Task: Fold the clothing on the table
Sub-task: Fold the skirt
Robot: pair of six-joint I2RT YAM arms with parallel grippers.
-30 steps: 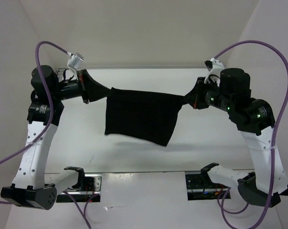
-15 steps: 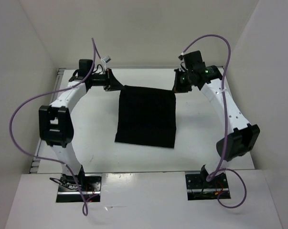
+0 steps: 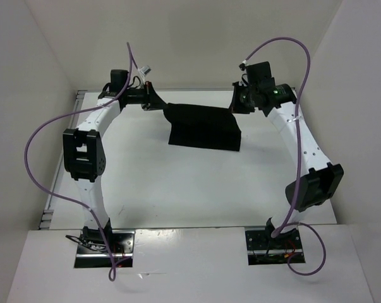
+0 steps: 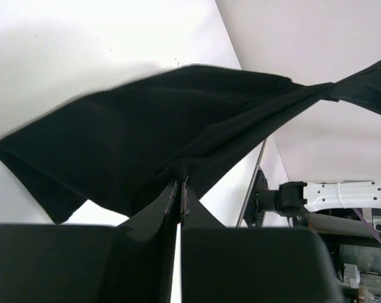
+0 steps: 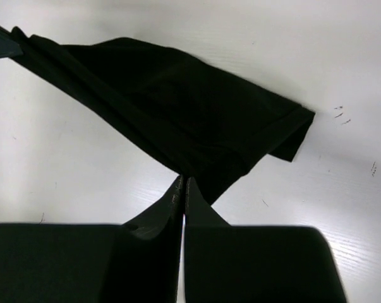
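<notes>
The black clothing [image 3: 205, 126] hangs stretched between both grippers at the far side of the white table [image 3: 177, 183], its lower edge trailing toward the tabletop. My left gripper [image 3: 162, 106] is shut on the clothing's left top corner; in the left wrist view the cloth [image 4: 177, 132] bunches at the pinched fingertips of that gripper [image 4: 179, 184]. My right gripper [image 3: 235, 108] is shut on the right top corner, and the right wrist view shows the cloth [image 5: 177, 107] draping away from this gripper [image 5: 182, 179] over the table.
White walls [image 3: 196, 44] close in the back and both sides of the table. Both arms reach far forward, with purple cables [image 3: 45, 136] looping out beside them. The arm bases [image 3: 105, 243] sit at the near edge.
Both grippers have carried the clothing from mid-table toward the back wall. The hanging part now shows shorter, with more cloth lowered or folded near the far edge.
</notes>
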